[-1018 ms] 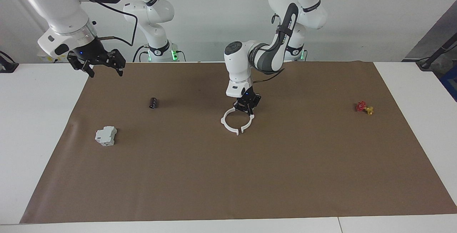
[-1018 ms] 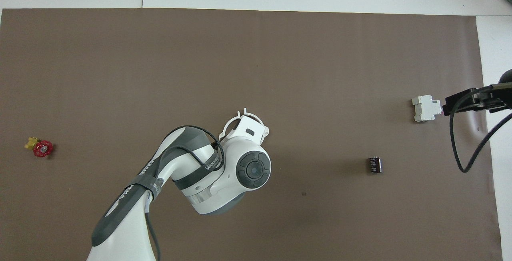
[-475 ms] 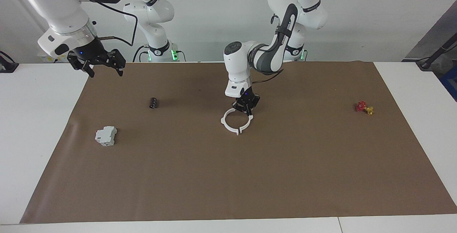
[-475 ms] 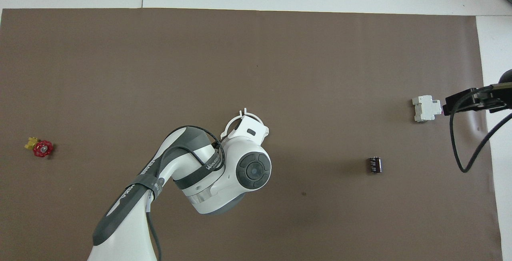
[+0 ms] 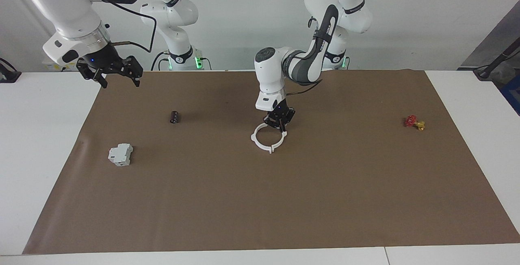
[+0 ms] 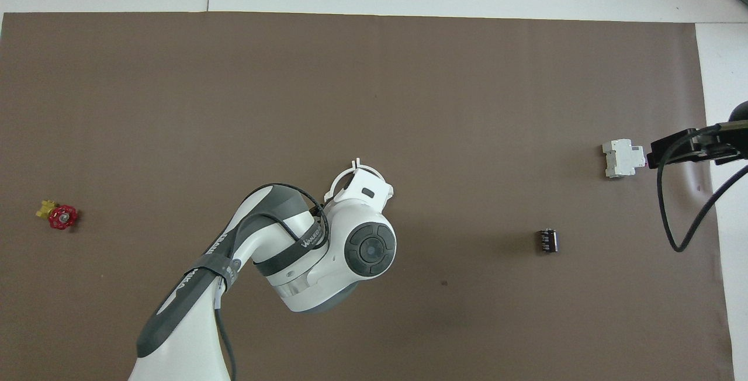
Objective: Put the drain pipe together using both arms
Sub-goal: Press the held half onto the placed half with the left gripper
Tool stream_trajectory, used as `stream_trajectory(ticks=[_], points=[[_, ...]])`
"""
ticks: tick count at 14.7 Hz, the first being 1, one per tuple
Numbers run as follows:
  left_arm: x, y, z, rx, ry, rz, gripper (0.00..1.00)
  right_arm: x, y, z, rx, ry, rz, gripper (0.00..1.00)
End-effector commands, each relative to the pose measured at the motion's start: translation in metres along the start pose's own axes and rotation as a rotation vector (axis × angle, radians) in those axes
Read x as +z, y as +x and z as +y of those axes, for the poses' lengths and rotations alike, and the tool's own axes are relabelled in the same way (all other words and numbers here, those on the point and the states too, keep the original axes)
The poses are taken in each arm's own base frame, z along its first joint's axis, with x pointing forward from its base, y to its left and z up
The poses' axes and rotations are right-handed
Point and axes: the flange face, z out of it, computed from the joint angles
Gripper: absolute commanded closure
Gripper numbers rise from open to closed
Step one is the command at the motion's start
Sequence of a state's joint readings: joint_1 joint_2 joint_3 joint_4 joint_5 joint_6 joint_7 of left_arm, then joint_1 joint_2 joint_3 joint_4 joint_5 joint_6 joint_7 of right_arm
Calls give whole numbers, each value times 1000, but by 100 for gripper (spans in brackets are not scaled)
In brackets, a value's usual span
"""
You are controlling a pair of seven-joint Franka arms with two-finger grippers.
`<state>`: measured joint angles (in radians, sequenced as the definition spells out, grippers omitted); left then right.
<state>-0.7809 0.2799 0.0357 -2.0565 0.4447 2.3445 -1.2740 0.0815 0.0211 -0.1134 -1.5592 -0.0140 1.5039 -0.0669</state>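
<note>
- Ring (image 5: pixel 266 138) lies mid-mat on the surface, both halves together, tabs sticking out.
- L hand (image 5: pixel 279 124) clenched on ring's rim, the edge nearer the robots.
- R hand (image 5: pixel 110 72) released, waits over mat corner at its own end.
- Step, prob.: seating/closing the joint. Next: L hand must let go of the ring.

1 ring (image 5: pixel 266 139), 3 others (misc) — 2 arms
</note>
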Motion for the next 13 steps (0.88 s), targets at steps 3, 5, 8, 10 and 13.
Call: stream_trajectory(ticks=[3,5,8,10,13], points=[[5,-1,7,3,-11,24,100,-3,-3,1,6,22,15,0],[4,-2,9,4,-19,26,100,-3,-3,2,8,21,15,0],[6,-2,8,5,-19,26,100,-3,-3,1,7,23,15,0],[6,-1,8,4,-18,26,100,-3,-3,1,5,21,15,0],[8,-3,7,8,-13,24,1,-3,-3,1,6,22,15,0]])
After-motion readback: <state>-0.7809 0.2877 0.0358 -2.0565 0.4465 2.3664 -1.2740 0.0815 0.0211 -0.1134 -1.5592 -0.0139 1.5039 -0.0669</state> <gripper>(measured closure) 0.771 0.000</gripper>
